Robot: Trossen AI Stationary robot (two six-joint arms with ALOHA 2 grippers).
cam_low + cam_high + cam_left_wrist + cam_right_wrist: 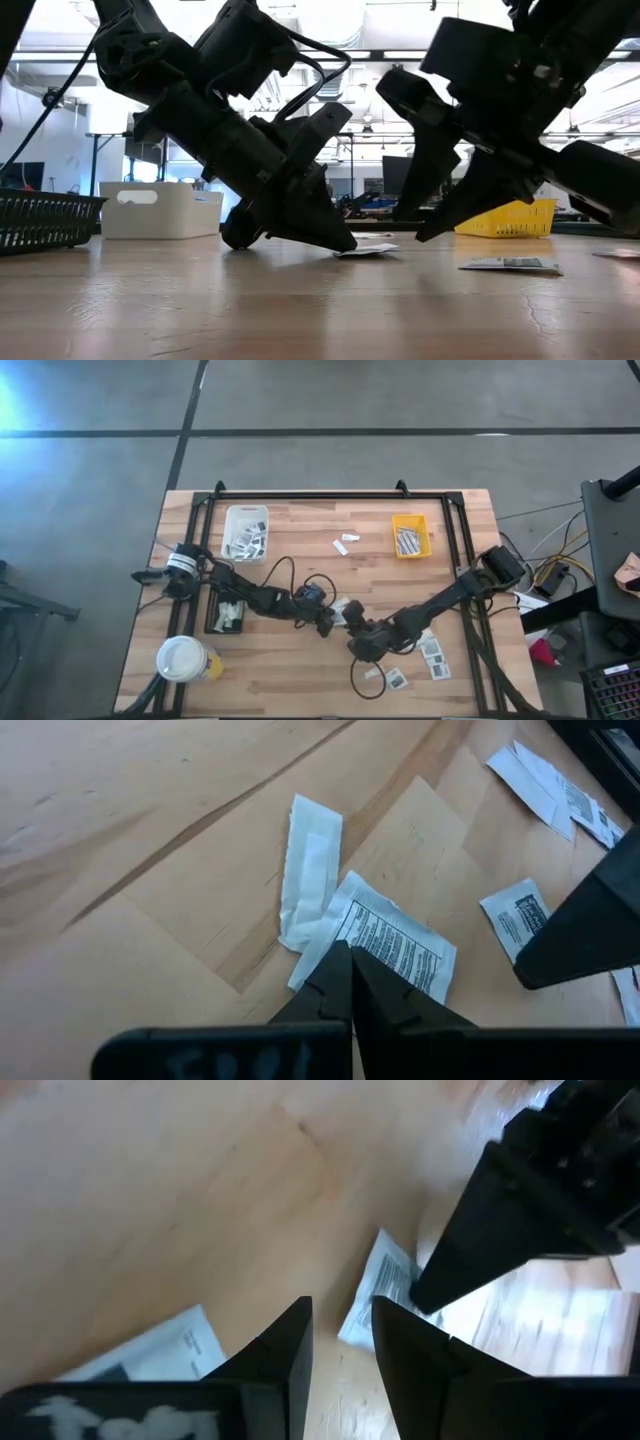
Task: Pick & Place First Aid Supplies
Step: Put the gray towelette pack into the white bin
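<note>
1. Your left gripper (350, 982) is pinched shut on the printed packet (395, 945) at mid-table; hold it still there for your right gripper to take.
2. Bring your right gripper (340, 1335), jaws parted and empty, in to the packet.

The pale butcher-block wooden table top (300, 660) looks smooth with a light sheen, its planks showing grain and joint lines. On it, near its middle, the small flat white paper packet with dark print (395, 945) looks matt and creased, and the plain white strip of gauze-like paper (308, 870) touching it is crumpled. The left gripper's dark fingers (335, 990) look like matt hard plastic. Toward the table's far edge, the white plastic tray (246, 532) and yellow plastic tray (410, 536) look smooth.
</note>
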